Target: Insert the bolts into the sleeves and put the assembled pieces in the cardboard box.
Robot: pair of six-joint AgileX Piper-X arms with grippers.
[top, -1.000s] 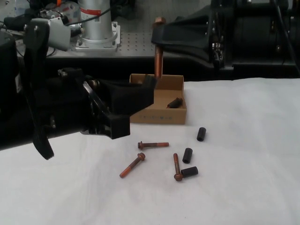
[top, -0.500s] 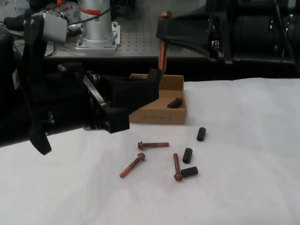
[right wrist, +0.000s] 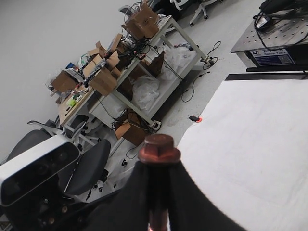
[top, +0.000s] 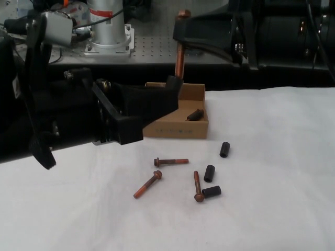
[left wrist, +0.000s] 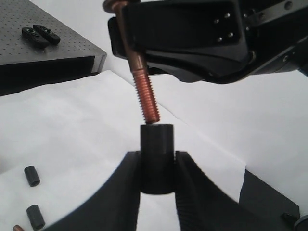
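Observation:
My right gripper (top: pixel 181 37) hangs above the cardboard box (top: pixel 180 130), shut on a copper bolt (top: pixel 179 57) that points straight down. The bolt's hex head (right wrist: pixel 159 149) shows between that gripper's fingers. Just below, my left gripper (top: pixel 172 82) is shut on a black sleeve (left wrist: pixel 157 159) held upright. The bolt's threaded tip (left wrist: pixel 152 115) meets the sleeve's top opening. One assembled piece (top: pixel 195 114) lies in the box. Three loose bolts (top: pixel 171 161) (top: pixel 147 184) (top: pixel 197 186) and three loose sleeves (top: pixel 224 149) (top: pixel 209 173) (top: pixel 211 191) lie on the white cloth.
The white cloth (top: pixel 272 172) has free room to the right and front. Behind it a perforated metal bench carries a silver post base (top: pixel 107 31). The left arm's dark body (top: pixel 63 120) covers the cloth's left side.
The right gripper and its bolt shifted slightly right and up. The left gripper barely moved, holding the sleeve under the bolt's tip.

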